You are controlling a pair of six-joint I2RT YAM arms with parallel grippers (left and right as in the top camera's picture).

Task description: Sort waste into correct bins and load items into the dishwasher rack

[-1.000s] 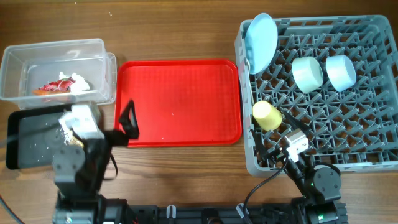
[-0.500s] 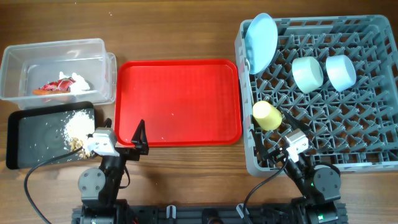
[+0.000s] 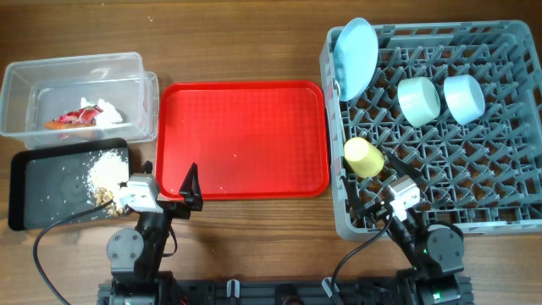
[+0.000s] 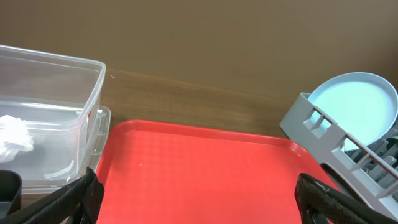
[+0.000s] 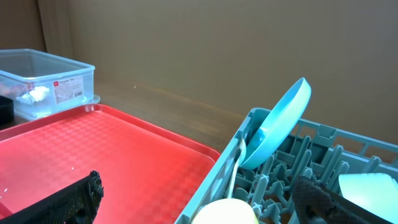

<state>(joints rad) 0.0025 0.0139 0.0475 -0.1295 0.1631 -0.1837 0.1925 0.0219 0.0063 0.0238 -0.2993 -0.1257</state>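
Observation:
The grey dishwasher rack [image 3: 339,212] holds the pale blue plate [image 3: 356,58] on edge, the mint-green bowl [image 3: 419,100], the light blue bowl [image 3: 464,97] and the yellow cup [image 3: 364,157]. The white spoon [image 5: 236,168] leans by the plate in the right wrist view. The clear tub [image 3: 76,59] holds the red wrapper [image 3: 72,119], the tissue [image 3: 106,112] and an orange bit. The black tray [image 3: 51,186] holds beige crumbs [image 3: 106,174]. My left gripper [image 3: 169,185] is open and empty at the red tray's front edge. My right gripper [image 3: 378,199] is open and empty at the rack's front left corner.
The red serving tray [image 3: 246,127] lies bare between the bins and the rack. Both arm bases sit at the table's front edge. In the left wrist view the tub [image 4: 56,81] is left and the rack [image 4: 323,137] right.
My left arm came down near the red tray's front edge, then stayed still. The right arm has not moved.

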